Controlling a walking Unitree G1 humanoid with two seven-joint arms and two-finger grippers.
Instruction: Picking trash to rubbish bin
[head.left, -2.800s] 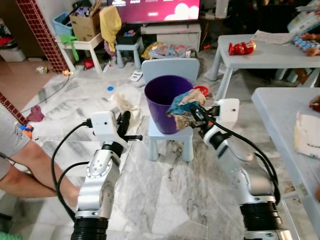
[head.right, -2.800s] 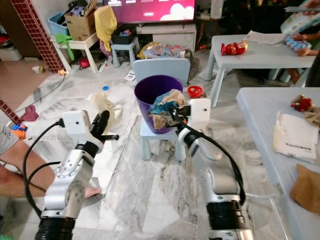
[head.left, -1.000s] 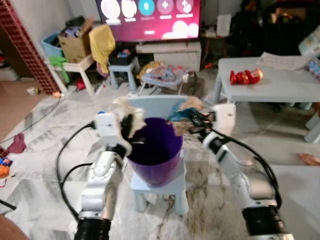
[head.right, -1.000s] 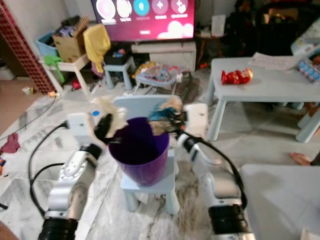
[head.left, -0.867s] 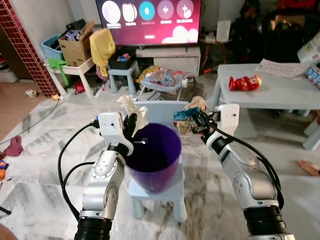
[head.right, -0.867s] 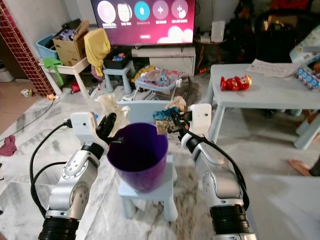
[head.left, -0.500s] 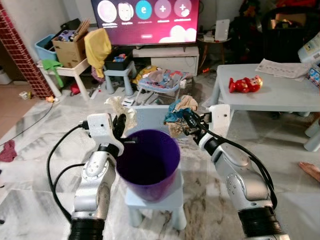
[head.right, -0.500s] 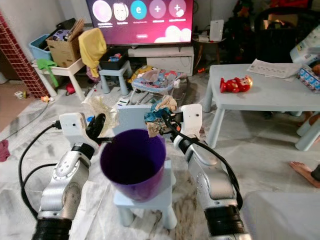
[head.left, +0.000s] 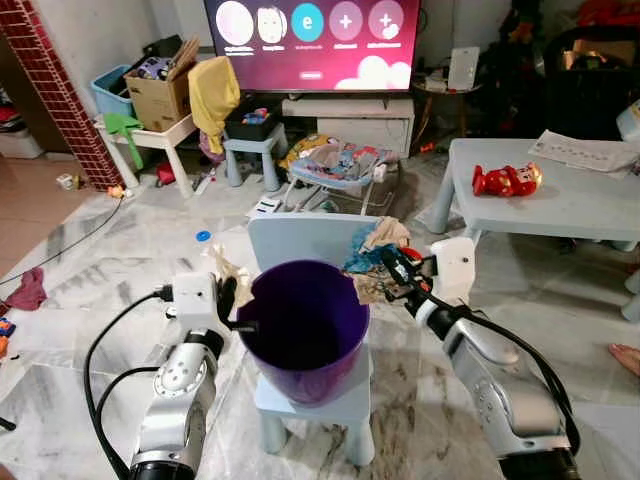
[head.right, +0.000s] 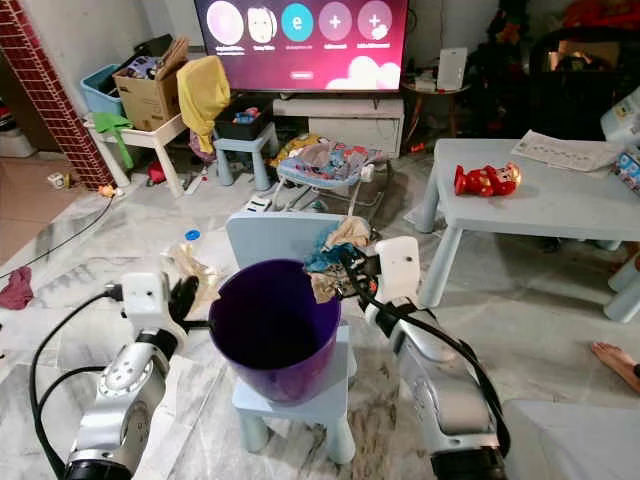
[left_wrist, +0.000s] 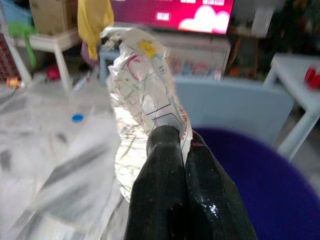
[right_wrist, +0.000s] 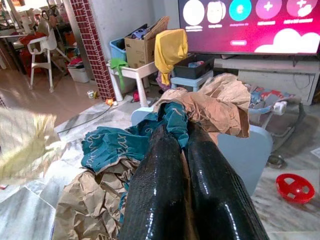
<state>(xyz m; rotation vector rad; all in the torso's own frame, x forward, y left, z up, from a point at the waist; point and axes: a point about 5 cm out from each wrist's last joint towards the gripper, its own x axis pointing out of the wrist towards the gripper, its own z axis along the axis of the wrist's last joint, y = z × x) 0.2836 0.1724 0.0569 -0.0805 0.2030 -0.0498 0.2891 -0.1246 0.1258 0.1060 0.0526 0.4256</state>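
Purple rubbish bin (head.left: 305, 330) stands on a small pale-blue chair (head.left: 312, 400) at the centre of the head views, on the marble floor (head.left: 90, 270). At its right rim the right gripper (head.left: 392, 270) has its fingers (right_wrist: 165, 185) pressed together on a wad of brown and teal paper (head.left: 370, 255). At the left rim the left gripper (head.left: 228, 295) pinches a crinkled whitish printed wrapper (left_wrist: 145, 95) between closed fingers (left_wrist: 165, 200). Upper right, a red toy (head.left: 507, 180) lies on a pale table (head.left: 590, 205).

A red toy (head.left: 507, 180) lies on the pale table (head.left: 575, 203).
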